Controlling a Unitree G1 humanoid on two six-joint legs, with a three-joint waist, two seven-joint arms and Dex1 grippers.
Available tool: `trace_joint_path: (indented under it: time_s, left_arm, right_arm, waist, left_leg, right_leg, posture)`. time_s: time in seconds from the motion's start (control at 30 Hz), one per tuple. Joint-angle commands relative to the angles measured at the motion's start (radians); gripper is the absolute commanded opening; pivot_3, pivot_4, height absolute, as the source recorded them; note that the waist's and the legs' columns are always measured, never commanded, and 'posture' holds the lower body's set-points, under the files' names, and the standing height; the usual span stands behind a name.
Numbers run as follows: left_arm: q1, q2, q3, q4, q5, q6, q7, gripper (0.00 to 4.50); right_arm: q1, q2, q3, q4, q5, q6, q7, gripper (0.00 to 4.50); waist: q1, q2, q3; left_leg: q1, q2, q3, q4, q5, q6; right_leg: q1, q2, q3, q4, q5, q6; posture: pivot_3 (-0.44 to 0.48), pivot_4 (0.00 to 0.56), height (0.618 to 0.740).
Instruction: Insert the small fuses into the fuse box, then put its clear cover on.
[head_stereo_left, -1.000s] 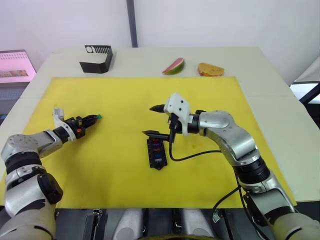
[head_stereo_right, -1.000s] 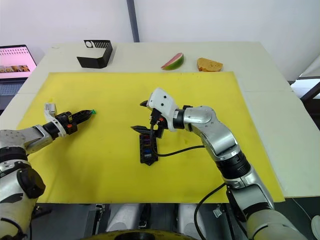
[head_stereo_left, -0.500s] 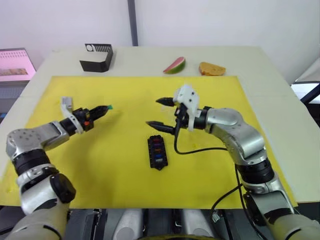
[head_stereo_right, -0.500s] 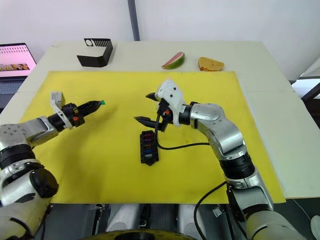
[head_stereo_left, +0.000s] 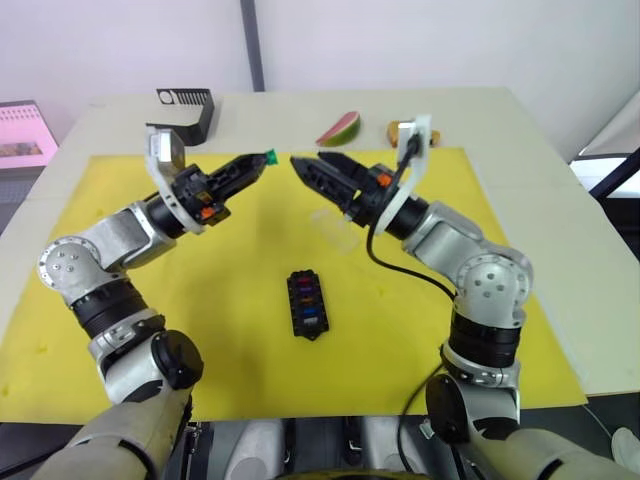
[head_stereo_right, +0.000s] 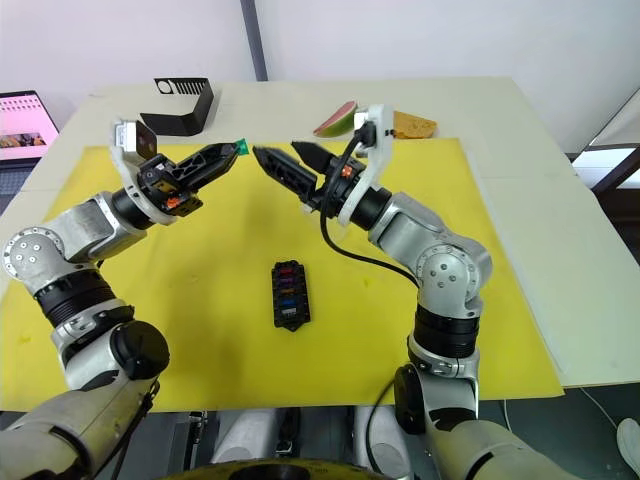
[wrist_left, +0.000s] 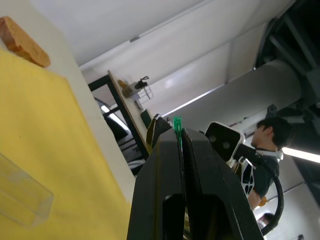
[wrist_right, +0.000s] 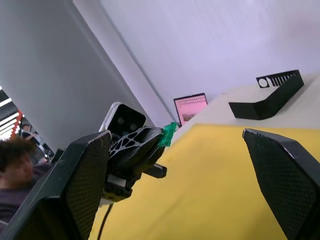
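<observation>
The left gripper (head_stereo_left: 262, 160), pinched shut on one teal fuse (head_stereo_left: 269, 156), pointed tip-first at the right gripper (head_stereo_left: 322, 168), whose fingers gaped wide and empty just beside it. Both hung above the yellow mat (head_stereo_left: 100, 290). One fuse box (head_stereo_left: 307, 304) lay below, lengthwise, holding perhaps four fuses; one clear cover (head_stereo_left: 336, 228) lay nearer the right arm.

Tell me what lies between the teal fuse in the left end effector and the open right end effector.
Nothing: in the left eye view only air separates the small teal plastic fuse from the right end effector, above bare yellow mat.
</observation>
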Motion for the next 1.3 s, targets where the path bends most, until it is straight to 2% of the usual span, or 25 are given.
trace_joint_path:
  time_s: [0.03,0.3,0.43,0.7,1.0,1.1,1.13,1.3]
  left_arm:
    - [-0.003,-0.006,-0.076,-0.034,-0.148,-0.069,0.058,0.07]
    - [0.033,0.005,-0.263,-0.069,-0.354,-0.253,0.17,0.07]
    - [0.057,0.036,-0.328,-0.091,-0.425,-0.324,0.187,0.0]
    - [0.091,0.082,-0.418,-0.123,-0.492,-0.428,0.184,0.0]
    - [0.117,0.115,-0.46,-0.137,-0.503,-0.468,0.144,0.0]
    - [0.12,0.125,-0.469,-0.138,-0.503,-0.474,0.136,0.0]
    - [0.119,0.126,-0.47,-0.137,-0.503,-0.475,0.134,0.0]
    - [0.106,0.123,-0.481,-0.13,-0.503,-0.49,0.123,0.0]
  right_arm:
    - [0.0,0.025,-0.028,-0.025,0.086,-0.015,-0.054,4.5]
    - [-0.007,0.049,-0.001,-0.021,0.162,-0.043,-0.13,4.5]
    - [-0.007,0.046,0.005,-0.022,0.191,-0.06,-0.147,3.27]
    - [0.0,0.035,0.006,-0.019,0.263,-0.08,-0.192,3.27]
    - [0.005,0.015,0.024,-0.012,0.309,-0.106,-0.228,3.27]
    - [0.005,0.006,0.028,-0.009,0.321,-0.108,-0.24,2.43]
    - [0.005,0.003,0.03,-0.008,0.325,-0.11,-0.241,2.0]
    - [0.005,-0.006,0.042,-0.003,0.335,-0.119,-0.247,2.0]
  waist:
    - [0.001,0.0,0.0]
    - [-0.003,0.0,0.0]
    - [-0.003,0.0,0.0]
    - [-0.002,0.0,0.0]
    - [-0.002,0.0,0.0]
    - [-0.002,0.0,0.0]
    - [-0.002,0.0,0.0]
    - [-0.002,0.0,0.0]
  left_leg:
    - [0.0,0.0,0.0,0.0,0.0,0.0]
    - [0.0,0.0,0.0,0.0,0.0,0.0]
    - [0.0,0.0,0.0,0.0,0.0,0.0]
    - [0.0,0.0,0.0,0.0,0.0,0.0]
    - [0.0,0.0,0.0,0.0,0.0,0.0]
    - [0.0,0.0,0.0,0.0,0.0,0.0]
    - [0.0,0.0,0.0,0.0,0.0,0.0]
    - [0.0,0.0,0.0,0.0,0.0,0.0]
  right_leg:
    - [0.0,0.0,0.0,0.0,0.0,0.0]
    - [0.0,0.0,0.0,0.0,0.0,0.0]
    - [0.0,0.0,0.0,0.0,0.0,0.0]
    - [0.0,0.0,0.0,0.0,0.0,0.0]
    - [0.0,0.001,0.0,0.0,0.0,0.0]
    - [0.0,0.001,0.0,0.0,0.0,0.0]
    - [0.0,0.001,0.0,0.0,0.0,0.0]
    - [0.0,0.001,0.0,-0.001,0.0,0.0]
  posture:
    - [0.0,0.15,0.74]
    - [0.0,0.15,0.74]
    - [0.0,0.15,0.74]
    - [0.0,0.15,0.74]
    - [0.0,0.15,0.74]
    - [0.0,0.15,0.74]
    - [0.0,0.15,0.74]
    - [0.0,0.15,0.74]
